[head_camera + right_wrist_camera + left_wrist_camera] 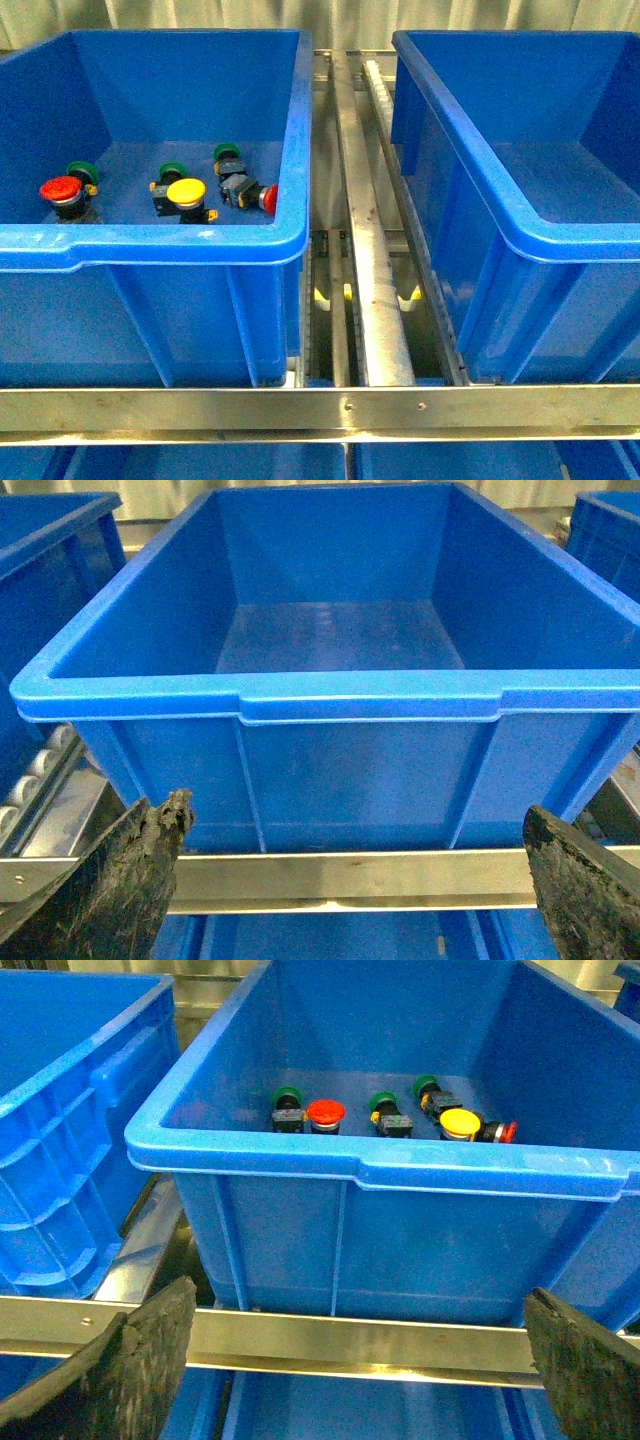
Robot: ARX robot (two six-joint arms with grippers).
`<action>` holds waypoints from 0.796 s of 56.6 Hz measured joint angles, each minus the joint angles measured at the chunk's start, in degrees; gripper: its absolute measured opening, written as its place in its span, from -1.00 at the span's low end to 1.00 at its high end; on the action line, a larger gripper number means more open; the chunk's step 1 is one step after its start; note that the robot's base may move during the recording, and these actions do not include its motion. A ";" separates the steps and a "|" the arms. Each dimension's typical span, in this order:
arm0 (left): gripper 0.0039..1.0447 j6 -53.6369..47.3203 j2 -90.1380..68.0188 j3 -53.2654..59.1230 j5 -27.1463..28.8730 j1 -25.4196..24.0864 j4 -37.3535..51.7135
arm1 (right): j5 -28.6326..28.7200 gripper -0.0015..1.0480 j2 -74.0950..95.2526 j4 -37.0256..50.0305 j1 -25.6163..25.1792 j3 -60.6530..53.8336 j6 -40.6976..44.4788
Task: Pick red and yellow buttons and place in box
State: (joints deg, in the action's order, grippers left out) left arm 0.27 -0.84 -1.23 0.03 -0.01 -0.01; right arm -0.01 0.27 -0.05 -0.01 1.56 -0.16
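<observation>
The left blue bin (pixel 150 240) holds a red button (pixel 60 190) at its left, a yellow button (pixel 186 192) in the middle and a second red button (pixel 270 198) half hidden by the right rim. In the left wrist view the same red button (pixel 325 1112), yellow button (pixel 460 1123) and tipped red button (pixel 508 1132) lie on the bin floor. My left gripper (pixel 360 1300) hangs open outside that bin's near wall, holding nothing. The right blue box (pixel 360 695) holds nothing. My right gripper (pixel 357 810) is open before its near wall. Neither arm shows in the front view.
Three green-capped switches (pixel 227 153) lie among the buttons. A metal rail (pixel 320 408) runs across in front of both bins, and a roller track (pixel 375 260) lies between them. Another blue bin (pixel 60 1140) stands beside the left one. More blue bins sit below the rail.
</observation>
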 joint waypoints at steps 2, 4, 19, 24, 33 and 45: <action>0.85 -0.02 0.00 0.00 0.00 0.00 0.00 | 0.00 0.88 0.00 0.00 0.00 0.00 -0.02; 0.85 -0.02 0.00 0.00 0.00 0.00 0.00 | 0.00 0.88 0.00 0.00 0.00 0.00 0.00; 0.85 0.00 0.00 0.00 0.00 0.00 0.00 | 0.00 0.88 0.00 0.00 0.00 0.00 0.00; 0.85 -0.02 0.00 0.00 0.00 0.00 0.00 | 0.00 0.88 0.00 0.00 0.00 0.00 0.00; 0.85 -0.02 0.00 0.00 0.00 0.00 0.00 | 0.00 0.88 0.00 0.00 0.00 0.00 0.00; 0.85 -0.02 0.00 0.00 0.00 0.00 0.00 | 0.00 0.88 0.00 0.00 0.00 0.00 0.00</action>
State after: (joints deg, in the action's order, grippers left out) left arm 0.25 -0.84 -1.23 0.03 -0.01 -0.01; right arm -0.01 0.27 -0.05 -0.01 1.56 -0.16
